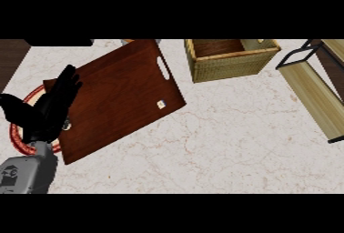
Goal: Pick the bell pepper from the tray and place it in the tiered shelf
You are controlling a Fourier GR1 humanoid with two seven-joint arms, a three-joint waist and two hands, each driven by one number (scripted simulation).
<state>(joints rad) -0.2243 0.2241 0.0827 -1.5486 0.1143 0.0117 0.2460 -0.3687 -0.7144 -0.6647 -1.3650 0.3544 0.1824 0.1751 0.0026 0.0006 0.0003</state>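
Kitchen: marble counter (222, 145), wooden tray (128, 91), wicker basket (228, 69) (tiered shelf (310, 91) beside).

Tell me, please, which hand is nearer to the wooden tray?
Left. The left hand, open, overlaps the left edge of the tray; the right hand is not in view.

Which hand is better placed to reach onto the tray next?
Left, probably: the left hand is open at the left edge of the tray; the right hand is out of view.

Tray (121, 91) dark polished wood, counter (222, 150) pale veined marble. Basket (228, 69) woven wicker. Tiered shelf (312, 95) light matt wood, black metal frame (293, 54).
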